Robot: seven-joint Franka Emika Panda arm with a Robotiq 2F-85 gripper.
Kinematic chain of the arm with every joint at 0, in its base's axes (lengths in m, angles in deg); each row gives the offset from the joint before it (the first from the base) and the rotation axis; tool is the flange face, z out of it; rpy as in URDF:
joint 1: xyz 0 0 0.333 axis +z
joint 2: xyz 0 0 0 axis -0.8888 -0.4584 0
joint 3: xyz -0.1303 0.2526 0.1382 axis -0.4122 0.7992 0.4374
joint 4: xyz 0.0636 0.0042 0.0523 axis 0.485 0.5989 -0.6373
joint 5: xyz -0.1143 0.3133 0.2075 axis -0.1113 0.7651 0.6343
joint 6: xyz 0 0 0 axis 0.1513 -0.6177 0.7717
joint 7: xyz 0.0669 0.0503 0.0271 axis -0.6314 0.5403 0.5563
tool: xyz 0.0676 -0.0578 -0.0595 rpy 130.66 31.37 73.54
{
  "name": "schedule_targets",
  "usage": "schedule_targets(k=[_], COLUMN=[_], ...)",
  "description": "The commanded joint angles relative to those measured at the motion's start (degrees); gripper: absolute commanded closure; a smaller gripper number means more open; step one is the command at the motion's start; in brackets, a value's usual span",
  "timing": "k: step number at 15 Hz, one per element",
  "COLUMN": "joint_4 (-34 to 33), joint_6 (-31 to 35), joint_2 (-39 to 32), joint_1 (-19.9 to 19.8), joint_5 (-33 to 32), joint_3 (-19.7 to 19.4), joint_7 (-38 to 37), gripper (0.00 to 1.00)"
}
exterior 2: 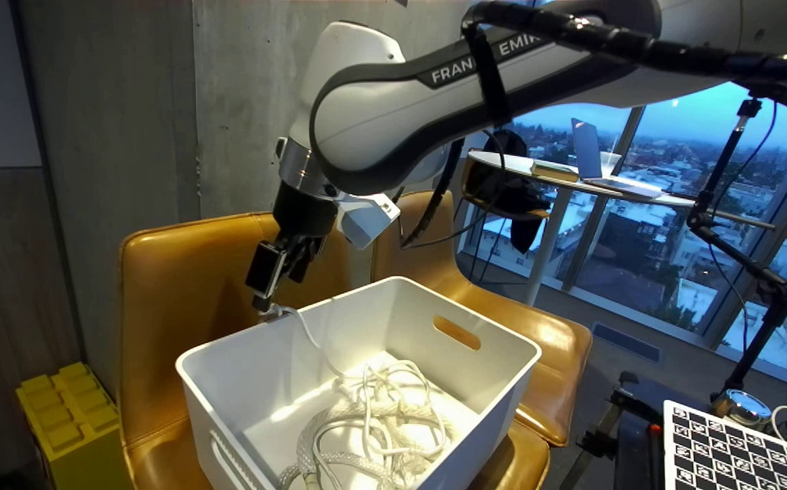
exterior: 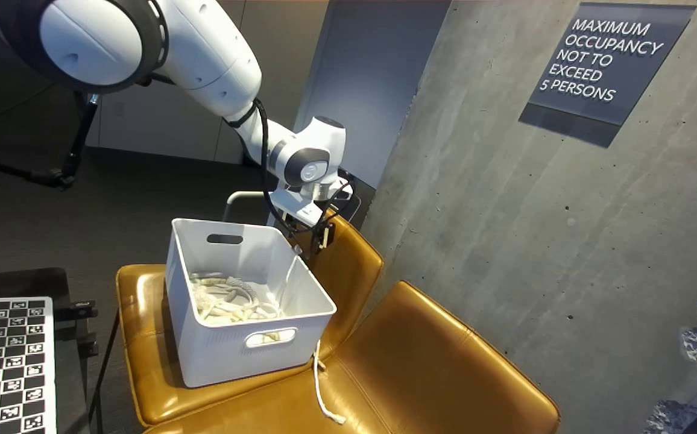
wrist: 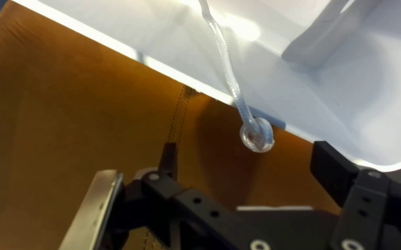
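Note:
My gripper [wrist: 247,156] is open, with its fingers wide apart. The knotted end of a white rope [wrist: 257,137] shows between and just beyond the fingertips; I see no finger touching it. The rope runs over the rim of a white plastic box [wrist: 172,71] down inside. In both exterior views the gripper [exterior: 322,235] [exterior 2: 278,289] is beside the long rim of the box [exterior: 228,355] [exterior 2: 359,327], near the rope end [exterior 2: 274,312]. A pile of white ropes [exterior: 228,298] [exterior 2: 380,422] lies in the box. Another rope end [exterior: 324,398] hangs outside onto a chair seat.
The box stands on tan leather chairs [exterior: 433,361] [exterior 2: 162,292], whose backs rise beside the gripper. A concrete wall [exterior: 505,181] is behind them. A patterned marker board [exterior: 8,361] [exterior 2: 741,442], a black stand arm [exterior 2: 741,252] and a yellow block [exterior 2: 70,422] are around.

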Motion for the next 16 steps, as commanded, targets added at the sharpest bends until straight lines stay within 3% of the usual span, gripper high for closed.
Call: schedule_targets(k=[1,3,11,12,16], joint_4=[-1.6,-1.0,-0.3,0.0,1.7], joint_6=[1.3,1.5,1.3,1.4,1.9], joint_2=[-1.5,-1.4,-1.4,-1.1,0.9], joint_1=[-0.3,-0.2,-0.9,-0.9,-0.3], joint_5=[-0.6,-0.6,-0.3,-0.3,-0.7], joint_3=[0.6,0.6,0.5,0.5,0.3], joint_7=[0.1,0.1,-0.1,-0.2,-0.9], gripper=[0.28,0.36,0.96,1.0,0.99])
